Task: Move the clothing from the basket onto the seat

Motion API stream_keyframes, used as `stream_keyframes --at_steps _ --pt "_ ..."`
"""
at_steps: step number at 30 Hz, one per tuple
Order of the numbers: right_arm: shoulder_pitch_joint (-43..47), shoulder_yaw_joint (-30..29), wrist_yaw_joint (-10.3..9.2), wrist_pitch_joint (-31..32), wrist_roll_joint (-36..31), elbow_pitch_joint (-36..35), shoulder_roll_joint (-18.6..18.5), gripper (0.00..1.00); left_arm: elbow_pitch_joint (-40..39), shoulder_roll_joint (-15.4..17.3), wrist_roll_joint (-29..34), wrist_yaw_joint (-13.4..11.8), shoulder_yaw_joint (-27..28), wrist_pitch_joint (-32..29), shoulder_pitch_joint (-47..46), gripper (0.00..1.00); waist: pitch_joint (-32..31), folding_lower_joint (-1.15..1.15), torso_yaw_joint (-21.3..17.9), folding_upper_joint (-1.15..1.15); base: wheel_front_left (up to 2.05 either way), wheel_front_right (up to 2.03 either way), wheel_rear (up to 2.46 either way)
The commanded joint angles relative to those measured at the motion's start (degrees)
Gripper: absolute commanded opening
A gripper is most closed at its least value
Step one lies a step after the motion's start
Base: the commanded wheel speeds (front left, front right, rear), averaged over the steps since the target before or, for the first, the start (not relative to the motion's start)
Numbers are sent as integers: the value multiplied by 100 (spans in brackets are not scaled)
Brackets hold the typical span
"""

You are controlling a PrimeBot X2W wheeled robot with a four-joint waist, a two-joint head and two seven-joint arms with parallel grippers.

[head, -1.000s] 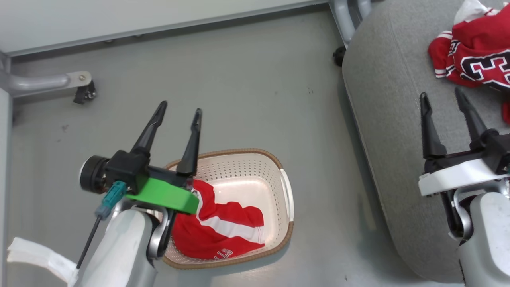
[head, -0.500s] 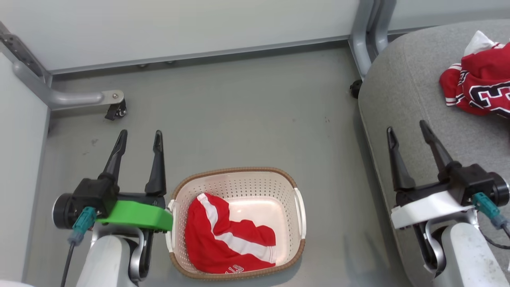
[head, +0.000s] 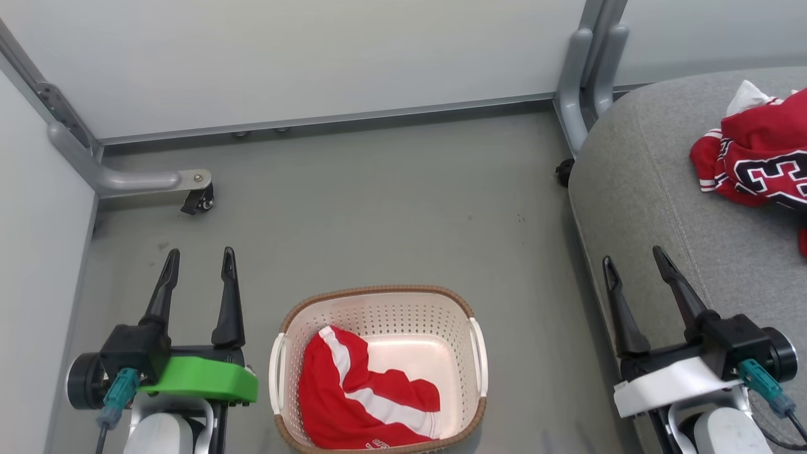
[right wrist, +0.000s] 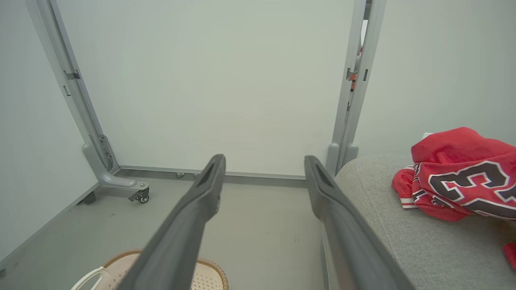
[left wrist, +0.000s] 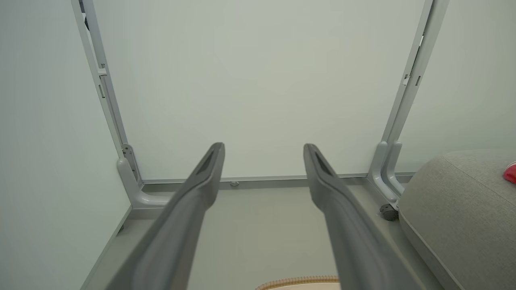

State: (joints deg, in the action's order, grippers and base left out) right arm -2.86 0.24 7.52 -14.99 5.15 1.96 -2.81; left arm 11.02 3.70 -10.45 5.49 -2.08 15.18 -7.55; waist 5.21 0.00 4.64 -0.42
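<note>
A black, white-edged 3 stands on the red jersey (head: 756, 157).

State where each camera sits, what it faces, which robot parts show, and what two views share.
Head view: on the head, looking down at basket and floor; left pincer, right pincer, open.
Left wrist view: left wrist, facing wall panel; own fingers.
Right wrist view: right wrist, facing that panel; own fingers.
Shared: head and right wrist views show the jersey on the seat.

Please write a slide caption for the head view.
Left gripper and right gripper open; striped garment in the basket, numbered jersey on the seat.
</note>
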Motion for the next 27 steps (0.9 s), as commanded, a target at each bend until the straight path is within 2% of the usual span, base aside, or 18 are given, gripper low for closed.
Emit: stream_keyframes --at_steps 1,13,27 --pt "132 0 -6 -15 61 -54 -9 100 -45 -20 56 25 34 -5 121 100 -50 0 30 42 0 0 0" --pt "555 60 -6 -15 231 -188 -7 100 -142 -63 207 83 124 -5 397 100 -259 0 68 42 0 0 0" --pt "602 109 -6 -15 291 -95 -6 100 -126 -76 239 111 172 -5 426 100 -282 0 89 42 0 0 0"
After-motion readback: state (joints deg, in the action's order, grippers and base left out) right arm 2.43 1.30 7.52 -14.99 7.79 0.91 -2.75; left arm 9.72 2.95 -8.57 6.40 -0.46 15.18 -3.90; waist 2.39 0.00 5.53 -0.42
